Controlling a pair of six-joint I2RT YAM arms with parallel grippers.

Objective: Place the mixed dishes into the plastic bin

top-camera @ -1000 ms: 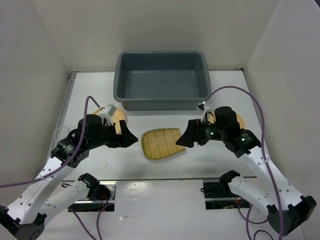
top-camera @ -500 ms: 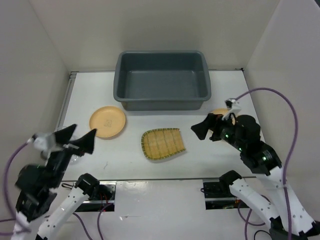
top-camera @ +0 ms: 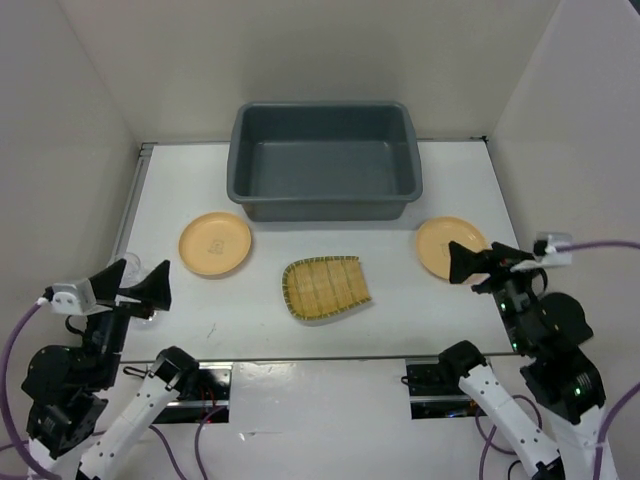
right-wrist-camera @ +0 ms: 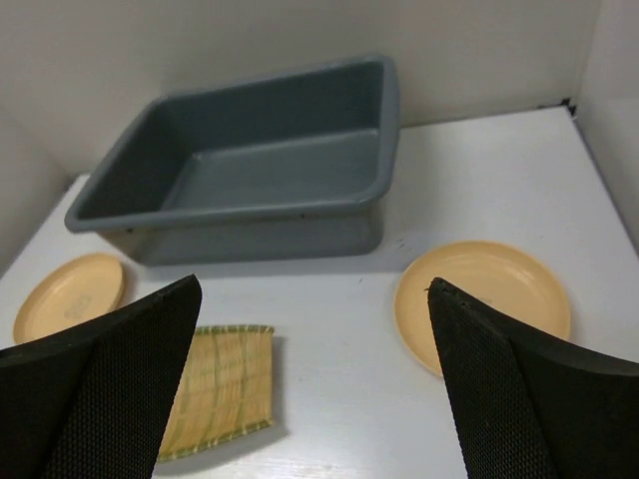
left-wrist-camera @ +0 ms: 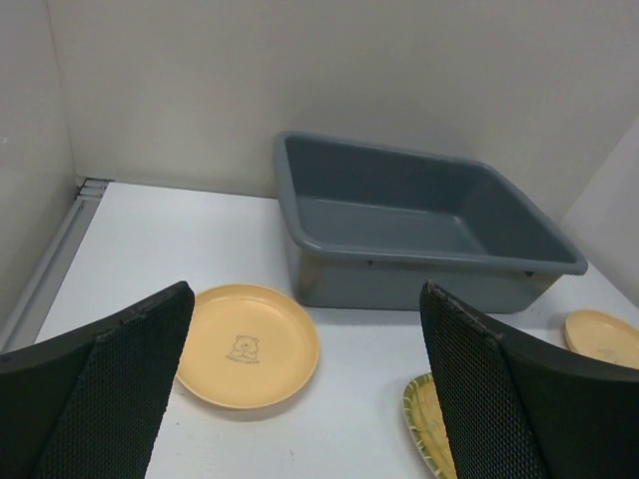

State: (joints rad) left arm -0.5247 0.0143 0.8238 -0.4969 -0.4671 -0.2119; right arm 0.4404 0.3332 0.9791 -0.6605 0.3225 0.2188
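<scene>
Left gripper (top-camera: 135, 288): lower left of the overhead view, raised above the table (top-camera: 400, 310), off to the lower left of the dishes. Jaws spread wide, released, nothing between them and nothing touched.
Left wrist view: the gap between the two black mesh-faced jaws frames the left plate (left-wrist-camera: 248, 344) and the bin (left-wrist-camera: 399, 215) beyond it.
Right gripper (top-camera: 478, 262): right of the overhead view, just beside the lower right edge of the right plate (top-camera: 448, 247). Whether it hangs over that rim cannot be told. Jaws spread wide, released, empty.
Right wrist view: the right plate lies partly behind the jaw at the right, the bin is at the upper left, and the tray (right-wrist-camera: 222, 384) is partly hidden by the jaw at the left of the frame.
Plates: two, round, flat, orange-yellow. One is at centre left with a small pale mark in its middle, one at centre right. Both lie flat on the table, outside the bin and well apart.
Tray: one, fan-shaped, yellow slats with a greenish rim. It lies flat on the table at the centre, between the two plates and below the bin.
Bin: one, dark grey, rectangular, upper centre. Only its bare floor shows inside.
Grippers: two, both open.
</scene>
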